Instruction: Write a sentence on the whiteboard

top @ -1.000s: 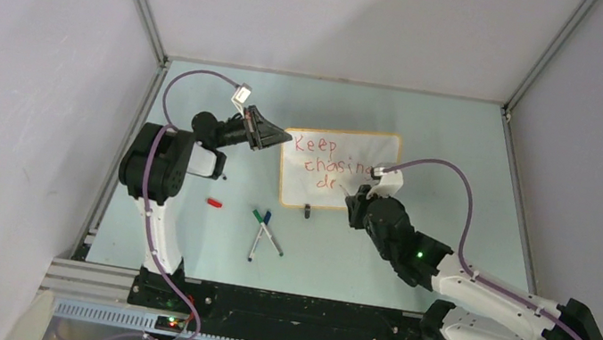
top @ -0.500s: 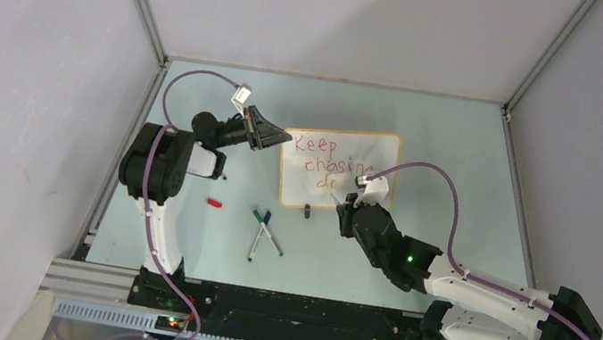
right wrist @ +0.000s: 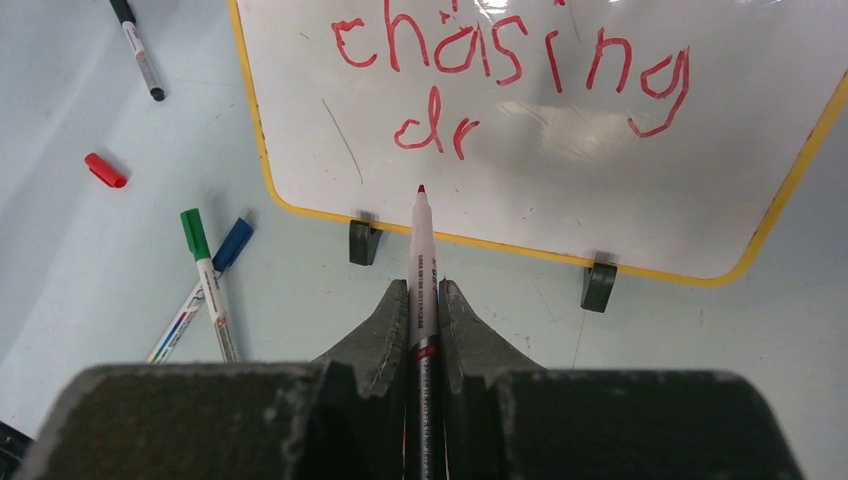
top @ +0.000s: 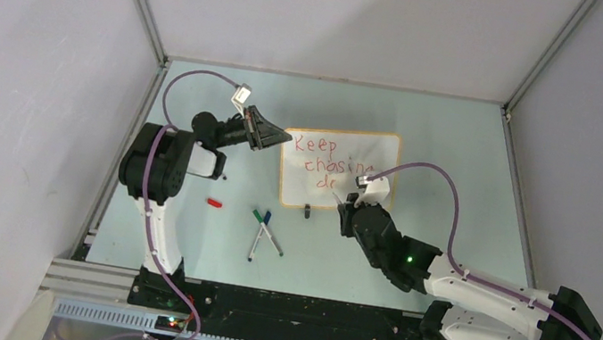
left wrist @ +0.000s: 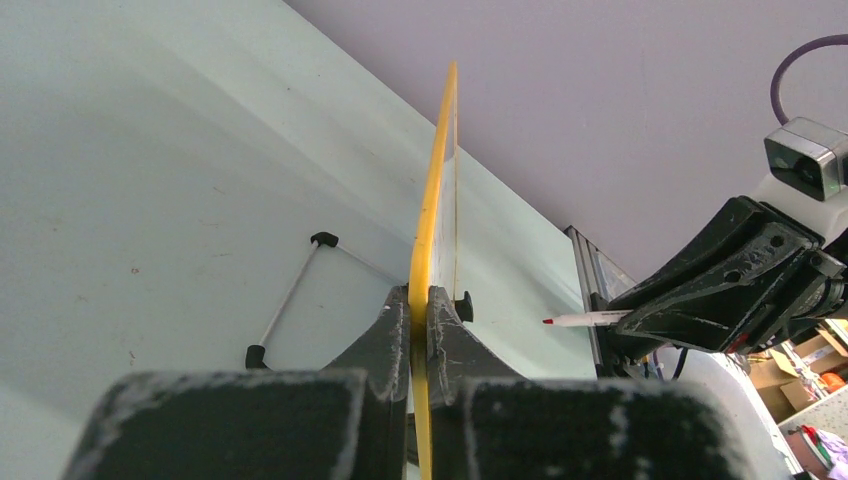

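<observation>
Left tool (left wrist: 420, 300) clamped on the left edge of the whiteboard (top: 384, 149), which stands on the pale green worktop (top: 465, 140). Right tool (right wrist: 423, 290) is shut on a red marker (right wrist: 421, 245), tip just short of the board, below the sentence (top: 330, 167), so far "Keep chasing dr".

Right wrist view: the whiteboard (right wrist: 600, 190) ran off the top edge, cutting the first line of the sentence (right wrist: 505, 65). Left wrist view: board seen edge-on, writing face hidden. Overhead: right arm (top: 378, 236) covered the board's lower right corner.
</observation>
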`<state>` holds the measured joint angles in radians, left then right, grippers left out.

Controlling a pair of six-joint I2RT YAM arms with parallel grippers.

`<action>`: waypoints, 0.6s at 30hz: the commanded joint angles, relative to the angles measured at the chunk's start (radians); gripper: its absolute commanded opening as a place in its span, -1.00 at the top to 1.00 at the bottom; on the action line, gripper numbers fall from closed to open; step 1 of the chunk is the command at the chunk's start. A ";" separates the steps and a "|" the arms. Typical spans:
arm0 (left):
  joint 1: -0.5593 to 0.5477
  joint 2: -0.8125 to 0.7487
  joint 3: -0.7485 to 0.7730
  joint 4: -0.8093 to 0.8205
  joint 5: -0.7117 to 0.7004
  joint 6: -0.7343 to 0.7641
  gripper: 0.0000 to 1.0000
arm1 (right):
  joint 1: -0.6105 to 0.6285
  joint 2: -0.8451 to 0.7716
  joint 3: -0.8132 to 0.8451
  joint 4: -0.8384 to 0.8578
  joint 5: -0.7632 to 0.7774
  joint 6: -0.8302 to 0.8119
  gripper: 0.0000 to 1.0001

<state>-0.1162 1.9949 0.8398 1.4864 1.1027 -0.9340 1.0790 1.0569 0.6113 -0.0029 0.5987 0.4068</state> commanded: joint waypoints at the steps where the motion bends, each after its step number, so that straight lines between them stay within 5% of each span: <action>1: -0.014 -0.029 -0.003 0.050 0.046 0.070 1.00 | 0.008 -0.005 0.037 0.014 0.064 0.000 1.00; 18: -0.014 -0.033 -0.006 0.051 0.046 0.072 1.00 | 0.007 -0.004 0.037 0.017 0.084 0.003 1.00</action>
<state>-0.1162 1.9949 0.8398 1.4864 1.1027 -0.9337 1.0790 1.0569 0.6117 -0.0029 0.6472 0.4076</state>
